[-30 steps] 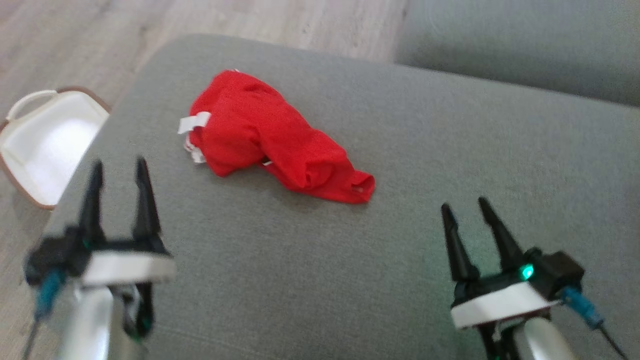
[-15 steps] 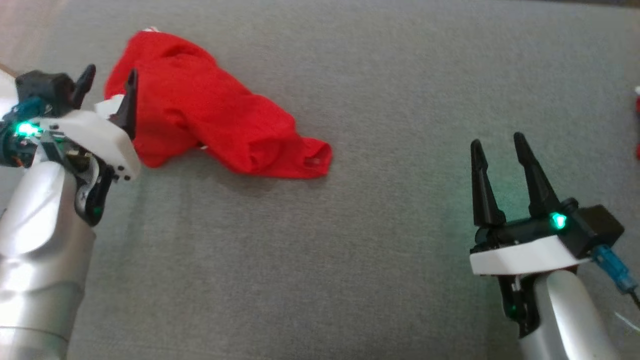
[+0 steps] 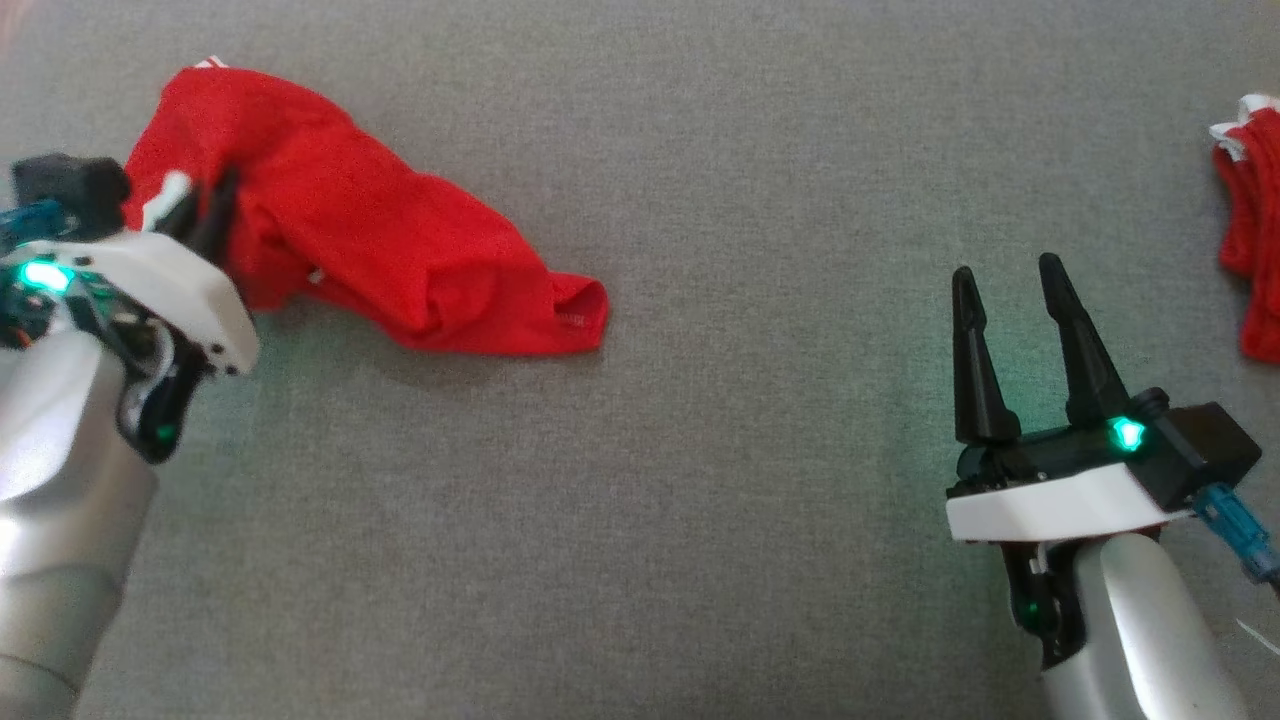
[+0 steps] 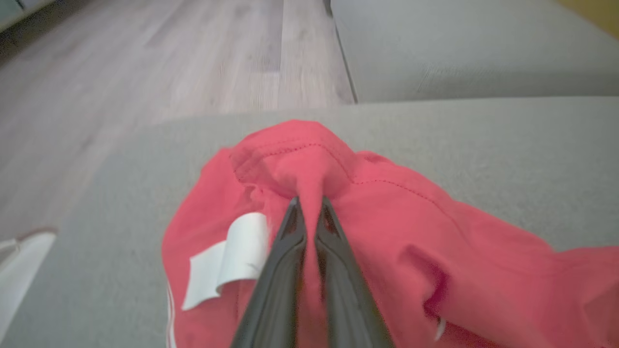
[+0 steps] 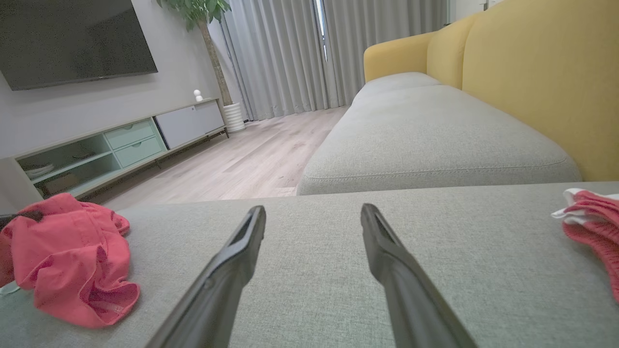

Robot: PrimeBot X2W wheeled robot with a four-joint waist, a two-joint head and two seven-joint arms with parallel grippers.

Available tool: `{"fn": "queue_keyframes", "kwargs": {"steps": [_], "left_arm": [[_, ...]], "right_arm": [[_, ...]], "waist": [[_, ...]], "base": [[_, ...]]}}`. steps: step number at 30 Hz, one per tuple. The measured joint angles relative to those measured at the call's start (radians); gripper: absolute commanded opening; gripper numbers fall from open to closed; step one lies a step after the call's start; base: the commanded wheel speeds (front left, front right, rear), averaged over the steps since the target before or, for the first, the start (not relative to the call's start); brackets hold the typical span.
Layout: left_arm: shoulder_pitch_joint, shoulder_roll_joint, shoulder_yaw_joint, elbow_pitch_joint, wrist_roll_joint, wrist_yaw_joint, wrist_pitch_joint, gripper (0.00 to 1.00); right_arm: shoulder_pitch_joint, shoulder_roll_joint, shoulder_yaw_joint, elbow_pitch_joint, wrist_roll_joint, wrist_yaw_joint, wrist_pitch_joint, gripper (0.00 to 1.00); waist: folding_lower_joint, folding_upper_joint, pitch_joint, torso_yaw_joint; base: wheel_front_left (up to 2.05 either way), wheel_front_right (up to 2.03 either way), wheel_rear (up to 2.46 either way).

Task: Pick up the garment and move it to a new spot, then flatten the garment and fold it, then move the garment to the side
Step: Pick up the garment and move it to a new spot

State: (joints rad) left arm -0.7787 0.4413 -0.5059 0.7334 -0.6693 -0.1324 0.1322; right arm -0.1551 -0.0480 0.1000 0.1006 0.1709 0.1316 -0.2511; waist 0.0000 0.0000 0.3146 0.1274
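The garment (image 3: 380, 260) is a crumpled red piece with a white label, lying at the left of the grey cushion (image 3: 700, 450). My left gripper (image 3: 205, 205) is shut on a pinched fold at the garment's left end; in the left wrist view its fingertips (image 4: 309, 208) clamp red cloth (image 4: 387, 232) beside the white label (image 4: 232, 256). My right gripper (image 3: 1005, 275) stands open over bare cushion at the lower right, well apart from the garment. The right wrist view shows that gripper (image 5: 313, 212) open with nothing in it, and the garment (image 5: 72, 261) at the far left.
Another red and white cloth (image 3: 1250, 220) lies at the cushion's right edge, also in the right wrist view (image 5: 592, 217). A second grey cushion (image 5: 425, 135), a yellow sofa back (image 5: 532, 72) and wooden floor (image 4: 169, 72) lie beyond. A white basket edge (image 4: 19, 270) sits on the floor at left.
The head camera has swung down and right. My left gripper reached the garment's left end and closed on a fold of it. The right gripper stayed open.
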Motion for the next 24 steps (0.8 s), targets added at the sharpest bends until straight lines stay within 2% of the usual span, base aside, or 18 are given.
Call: {"fn": "queue_keyframes", "kwargs": {"steps": [6, 10, 13, 18, 24], "left_arm": [[-0.06, 0.055, -0.055, -0.087, 0.061, 0.0, -0.271, 0.0], [-0.081, 0.087, -0.09, -0.177, 0.132, 0.0, -0.351, 0.0], [-0.081, 0.109, -0.101, -0.231, 0.156, 0.0, -0.363, 0.0], [-0.08, 0.164, -0.128, -0.411, 0.22, 0.003, -0.363, 0.0], [-0.081, 0.24, -0.177, -0.641, 0.239, 0.006, -0.241, 0.0]], "right_arm": [[0.0, 0.0, 0.011, 0.008, 0.016, 0.0, 0.0, 1.0], [0.001, 0.0, 0.021, 0.013, 0.035, 0.0, 0.0, 1.0], [0.002, 0.0, 0.025, 0.015, 0.046, 0.0, 0.0, 1.0], [0.006, 0.0, 0.029, 0.015, 0.07, 0.0, 0.0, 1.0], [0.007, 0.0, 0.034, 0.011, 0.1, 0.0, 0.0, 1.0]], "waist": [[0.0, 0.0, -0.041, -0.001], [0.0, 0.0, -0.077, -0.002], [-0.0001, 0.0, -0.097, -0.004], [-0.0001, 0.0, -0.142, -0.018], [-0.0001, 0.0, -0.163, -0.059]], "base": [[0.0, 0.0, 0.0], [0.0, 0.0, 0.0], [0.0, 0.0, 0.0], [0.0, 0.0, 0.0], [0.0, 0.0, 0.0]]}}
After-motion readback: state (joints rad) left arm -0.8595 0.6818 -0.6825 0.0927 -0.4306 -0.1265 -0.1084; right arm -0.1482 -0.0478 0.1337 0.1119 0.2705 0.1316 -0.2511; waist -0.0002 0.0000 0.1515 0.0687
